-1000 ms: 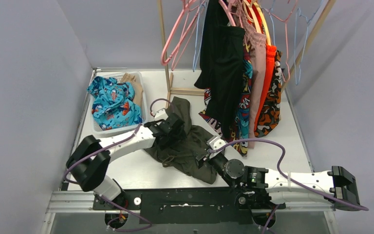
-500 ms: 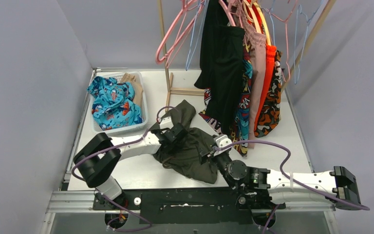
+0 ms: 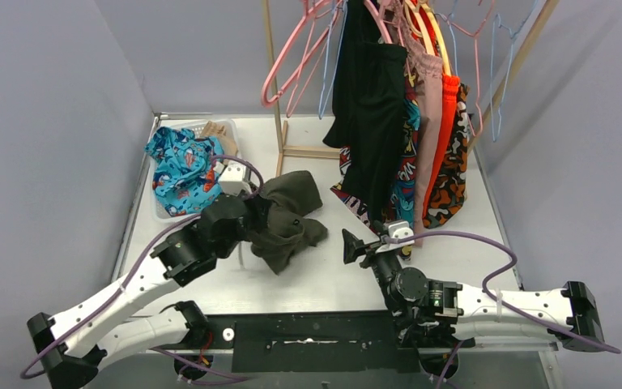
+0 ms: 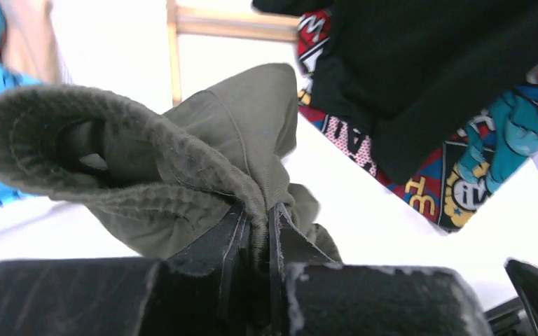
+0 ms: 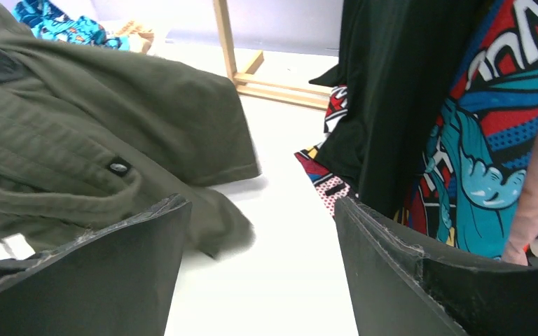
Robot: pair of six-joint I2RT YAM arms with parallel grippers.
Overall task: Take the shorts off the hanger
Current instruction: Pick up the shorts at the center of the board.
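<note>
Olive green shorts (image 3: 290, 217): soft woven cloth, ribbed elastic waist, bunched into crumpled lump, held above left-centre of tabletop (image 3: 324, 279).
Left gripper (image 3: 251, 219): fingers pressed together, pinching waistband fold.
Right gripper (image 3: 363, 243): fingers spread, holding nothing, just right of lump.
Black shorts (image 3: 368, 113), comic-print shorts (image 3: 405, 190), dusty pink shorts (image 3: 429, 105), orange shorts (image 3: 447, 146): limp, draped from hangers over far-right tabletop.
Teal shark-print shorts (image 3: 180, 168): heaped in white basket (image 3: 231, 128), far-left corner.

Robot lab booth, grey walls (image 3: 48, 121), white table (image 3: 324, 279)
</note>
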